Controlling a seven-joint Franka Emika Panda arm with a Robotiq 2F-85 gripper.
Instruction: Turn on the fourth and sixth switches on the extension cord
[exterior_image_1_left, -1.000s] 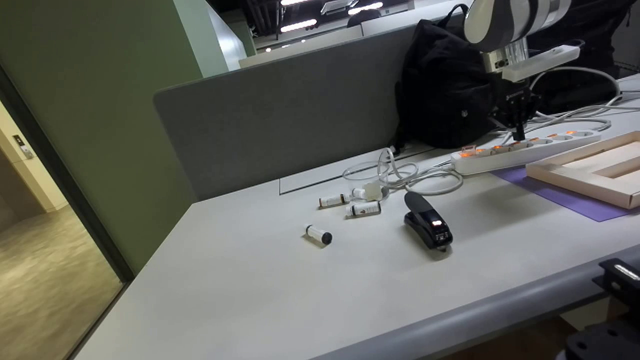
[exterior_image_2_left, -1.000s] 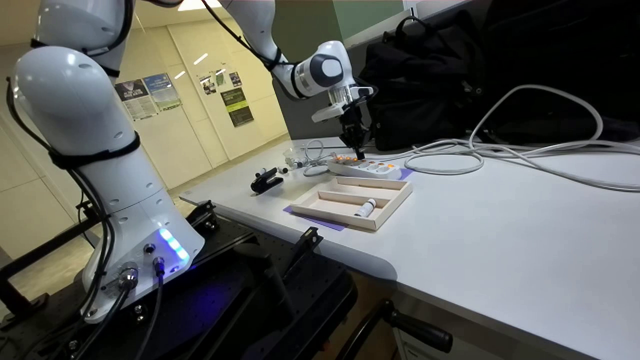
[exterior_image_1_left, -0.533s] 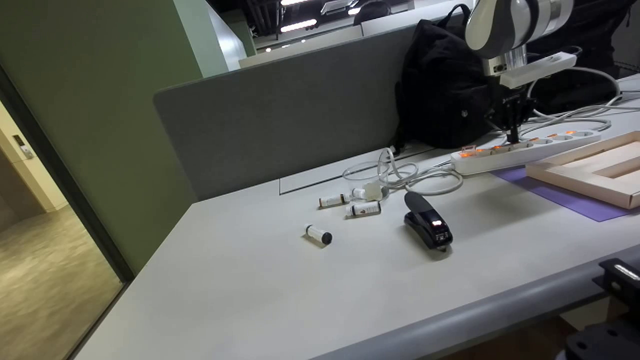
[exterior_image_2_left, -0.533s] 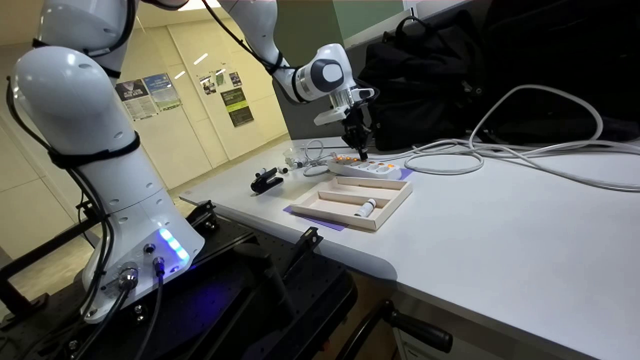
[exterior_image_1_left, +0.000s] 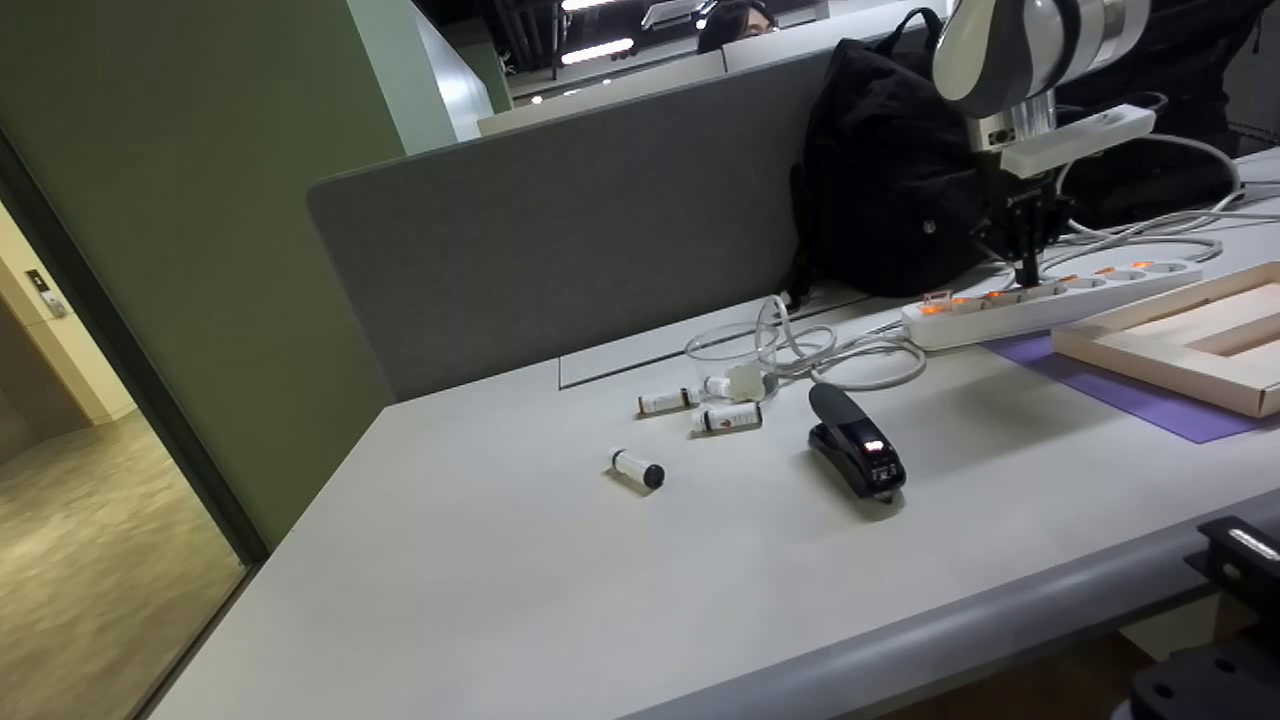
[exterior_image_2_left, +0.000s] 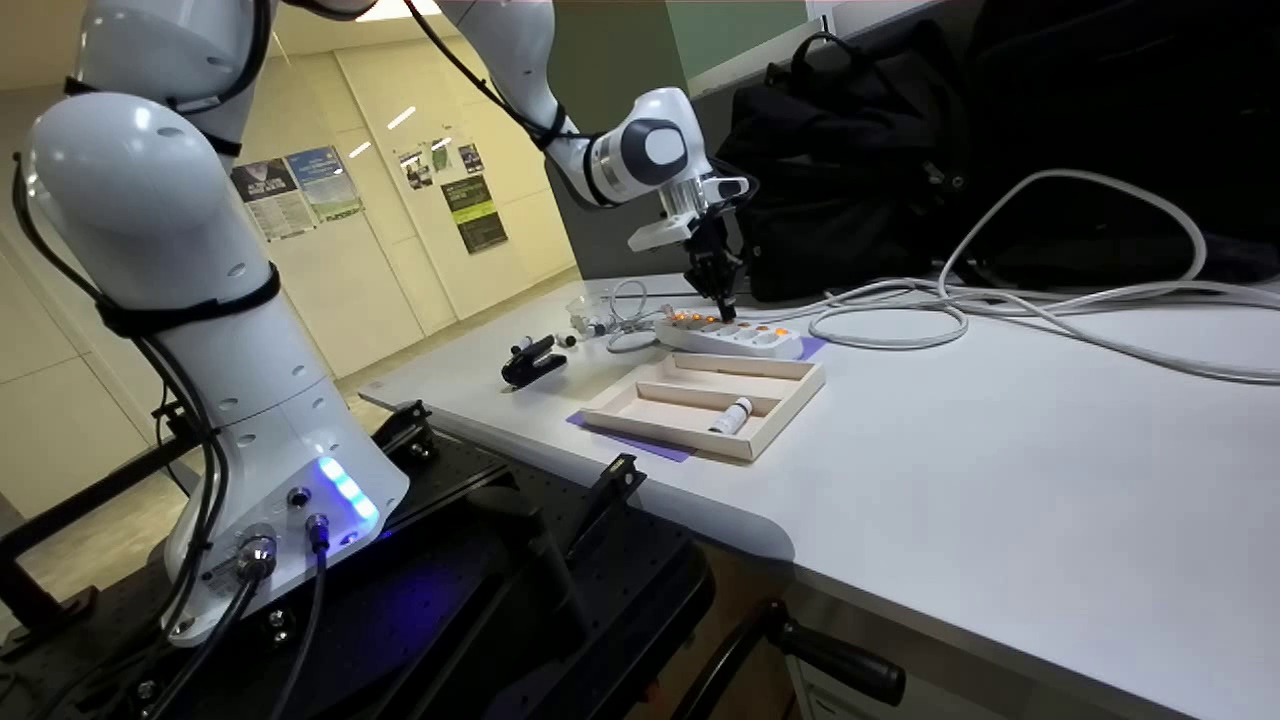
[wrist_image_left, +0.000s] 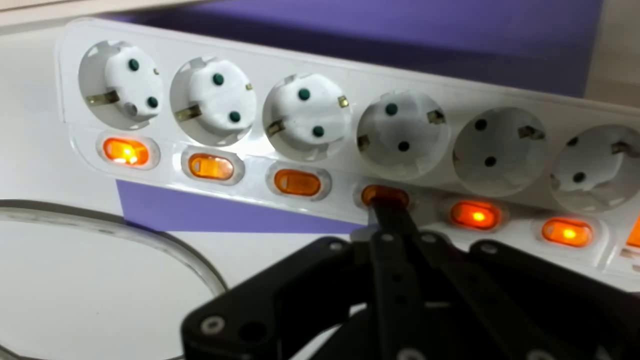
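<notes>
Counting from wrist-view left, closed fingers (wrist_image_left: 395, 218) partly cover the fourth switch (wrist_image_left: 380, 191) of the power strip (wrist_image_left: 345, 176), likely the current step; next, press until lit.

Gripper (exterior_image_1_left: 1027, 283) is lower than 1 s ago in both exterior views, and has shifted across the extension cord (exterior_image_1_left: 1060, 308) toward its row of switches (wrist_image_left: 297, 182). Last arm link (exterior_image_2_left: 650, 148) dropped with it. Most of that came in the first half second; barely any since. Wrist view has it ending over the fourth switch (wrist_image_left: 382, 190) from the extension cord's left end; whether it's touching, can't tell. Other delta: a person's head (exterior_image_1_left: 735, 22), well behind the extension cord, has come up, and part of the face (exterior_image_1_left: 757, 25) has come into view.
</notes>
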